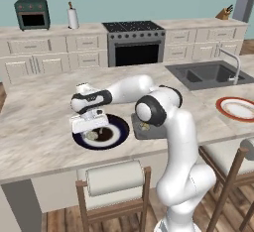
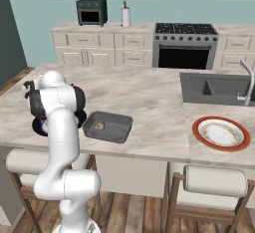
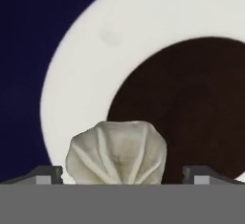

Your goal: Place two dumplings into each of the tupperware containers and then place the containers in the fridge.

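The jaws stand wide open, one tip on each side of a pale, pleated dumpling that lies on the white part of a dark blue round plate; the tips are cut off by the lower edge of the hand view, and whether they touch the dumpling cannot be told. A dark brown centre fills the plate's middle beside the dumpling. In the left base view the hand hangs low over the same plate on the kitchen counter, and the hand's body hides most of what lies on it; one pale lump shows beneath. Just right of the plate sits a tupperware container, grey and translucent, with one small tan dumpling inside. In the left base view the arm's elbow covers most of this container. A red-rimmed plate lies well apart, near the sink.
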Robot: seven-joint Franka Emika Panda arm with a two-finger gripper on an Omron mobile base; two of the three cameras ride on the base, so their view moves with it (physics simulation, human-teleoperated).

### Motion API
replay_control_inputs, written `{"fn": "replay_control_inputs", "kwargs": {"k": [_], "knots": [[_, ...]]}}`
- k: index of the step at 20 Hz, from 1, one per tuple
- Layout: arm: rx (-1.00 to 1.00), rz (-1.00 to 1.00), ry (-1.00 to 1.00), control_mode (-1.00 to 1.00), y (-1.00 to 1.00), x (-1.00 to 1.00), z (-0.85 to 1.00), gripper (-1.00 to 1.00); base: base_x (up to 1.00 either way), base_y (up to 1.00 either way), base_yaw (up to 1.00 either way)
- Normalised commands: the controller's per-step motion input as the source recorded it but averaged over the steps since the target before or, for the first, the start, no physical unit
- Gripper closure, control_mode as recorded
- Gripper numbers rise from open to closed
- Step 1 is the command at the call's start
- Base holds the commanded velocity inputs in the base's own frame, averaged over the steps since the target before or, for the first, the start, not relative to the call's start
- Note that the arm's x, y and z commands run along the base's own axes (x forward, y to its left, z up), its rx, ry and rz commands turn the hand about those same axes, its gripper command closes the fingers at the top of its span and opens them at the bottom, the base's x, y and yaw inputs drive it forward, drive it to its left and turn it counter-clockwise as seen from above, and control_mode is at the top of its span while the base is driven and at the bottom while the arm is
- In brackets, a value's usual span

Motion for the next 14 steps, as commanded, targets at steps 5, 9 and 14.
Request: {"fn": "replay_control_inputs", "kwargs": {"k": [5, 9, 14], "knots": [[0.05, 0.00, -0.31, -1.00, 0.07, 0.18, -0.26, -1.00, 0.00, 0.00, 0.00], [0.00, 0.00, -0.04, -1.00, -0.06, -0.01, 0.00, -1.00, 0.00, 0.00, 0.00], [0.00, 0.00, 0.00, -1.00, -0.08, -0.10, 0.00, 1.00, 0.00, 0.00, 0.00]]}}
